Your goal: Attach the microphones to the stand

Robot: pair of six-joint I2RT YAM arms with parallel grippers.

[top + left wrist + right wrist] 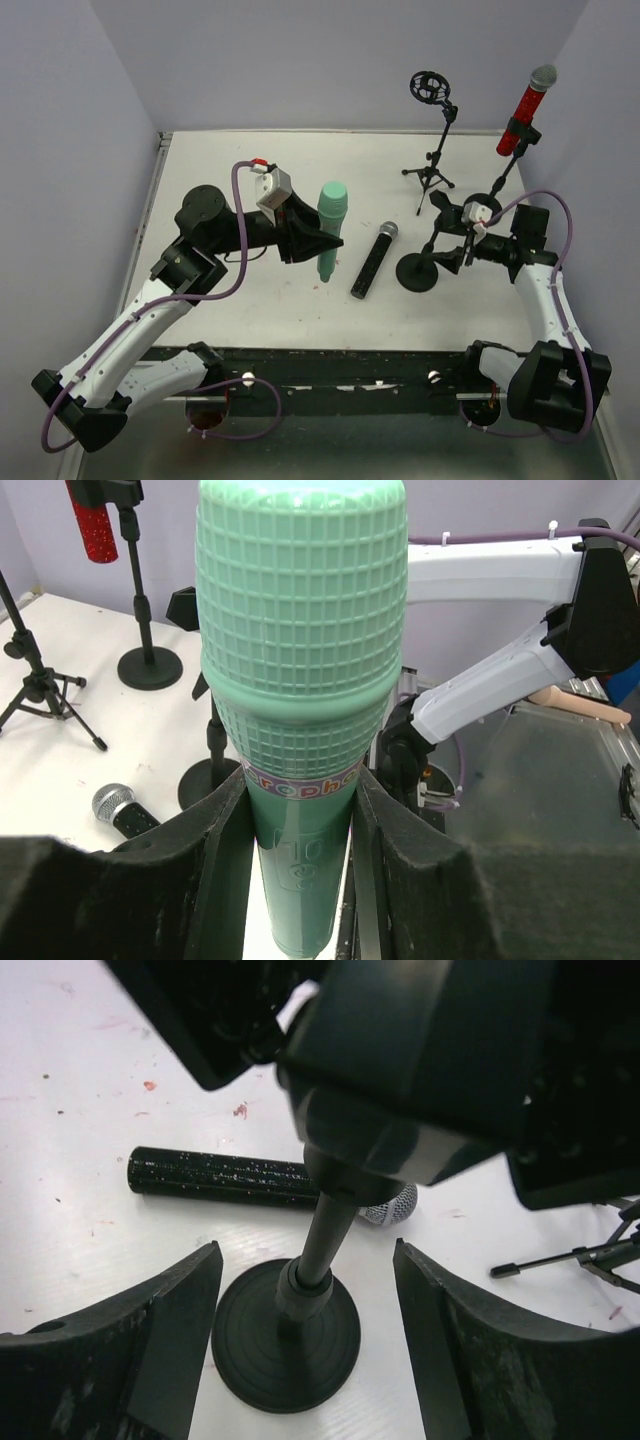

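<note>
My left gripper (312, 240) is shut on the mint-green microphone (329, 232) and holds it upright above the table; in the left wrist view it (300, 650) fills the middle between the pads (215, 880). The black microphone (372, 261) with a silver mesh head lies flat on the table, and shows in the right wrist view (220, 1177). The red microphone (526, 105) sits clipped in a stand at the far right. My right gripper (447, 245) is open, its jaws either side of the pole (325, 1235) of a round-base stand (417, 272), not touching it.
A tripod stand (430, 178) with an empty shock-mount ring (429, 87) stands at the back. The red microphone's stand has a round base (150, 667). The white table (250, 160) ends at a dark front rail (330, 370). Grey walls enclose the sides.
</note>
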